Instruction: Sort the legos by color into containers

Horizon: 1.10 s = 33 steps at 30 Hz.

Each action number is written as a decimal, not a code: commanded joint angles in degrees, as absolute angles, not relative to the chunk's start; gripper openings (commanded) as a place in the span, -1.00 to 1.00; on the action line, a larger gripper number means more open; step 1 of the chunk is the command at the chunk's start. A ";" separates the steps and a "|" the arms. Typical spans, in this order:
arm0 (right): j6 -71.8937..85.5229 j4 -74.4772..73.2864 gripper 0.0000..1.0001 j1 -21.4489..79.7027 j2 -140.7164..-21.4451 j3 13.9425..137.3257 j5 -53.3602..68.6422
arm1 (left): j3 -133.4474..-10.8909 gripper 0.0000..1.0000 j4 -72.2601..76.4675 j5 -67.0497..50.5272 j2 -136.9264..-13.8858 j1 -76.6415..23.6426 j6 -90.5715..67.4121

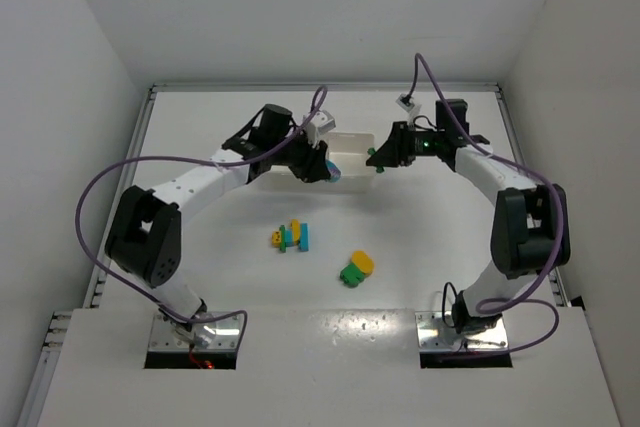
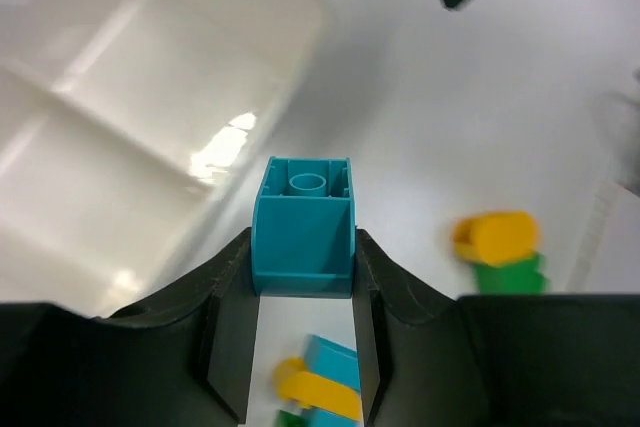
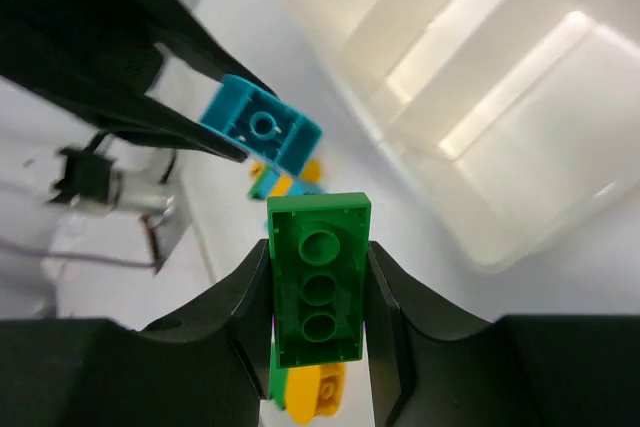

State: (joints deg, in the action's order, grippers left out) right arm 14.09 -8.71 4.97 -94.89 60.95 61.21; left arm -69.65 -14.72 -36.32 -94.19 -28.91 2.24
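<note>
Left hand (image 2: 302,265) pinches a cyan-blue plastic toy brick (image 2: 302,217) just beside the white three-compartment plastic tray (image 2: 120,97). Right hand (image 3: 318,265) pinches a flat green plastic brick (image 3: 318,292) near it. This looks like the carrying step. Next, each brick needs centring over its own compartment before release.

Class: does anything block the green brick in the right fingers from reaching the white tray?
Nothing visible does. Only bare table lies between the green brick in the right fingers and the tray. The left fingers, holding a blue brick, are off to one side.
</note>
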 commanded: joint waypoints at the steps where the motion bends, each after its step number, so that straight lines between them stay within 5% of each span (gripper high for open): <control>1: 21.01 -1.84 -1.00 6.77 -97.64 67.56 45.55 | -73.12 -1.00 -8.70 -13.57 -93.86 -30.15 -1.22; 5: 23.64 -2.37 -1.00 9.13 -101.16 71.36 33.88 | -76.55 -1.00 -9.23 -5.46 -97.90 -30.67 -3.85; 15: 25.85 -3.86 -1.00 14.06 -108.45 76.03 26.63 | -81.73 -0.98 -10.28 1.93 -104.85 -30.67 -6.33; 17: 25.32 -4.39 -0.95 14.67 -109.34 76.55 25.14 | -82.61 -0.66 -11.77 2.72 -106.42 -30.67 -6.33; 18: 25.31 -4.39 -0.59 14.68 -110.03 76.55 25.14 | -82.62 -0.54 -11.78 2.72 -106.44 -30.67 -6.33; 21: 24.43 -4.92 0.08 15.20 -110.57 77.08 24.17 | -83.23 0.03 -11.78 2.72 -106.96 -30.67 -6.85; 24: 23.12 -4.92 0.45 15.21 -111.09 77.08 22.94 | -82.62 0.34 -10.29 0.98 -106.96 -30.15 -7.38; 26: 22.51 -4.92 0.50 15.21 -111.09 77.70 22.94 | -80.70 0.50 -8.88 -1.83 -105.04 -29.62 -7.38; 27: 22.50 -4.40 0.55 15.21 -110.57 77.70 22.94 | -79.73 0.83 -6.44 -4.02 -104.07 -28.75 -7.38; 33: 17.77 -5.00 0.58 14.59 -103.46 76.82 32.15 | -70.32 0.86 -1.32 -19.84 -91.62 -26.46 -3.44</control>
State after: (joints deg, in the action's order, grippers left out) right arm 21.61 -6.11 15.00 -109.93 75.77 26.65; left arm -73.01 -6.66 -9.69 -100.92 -27.73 -5.91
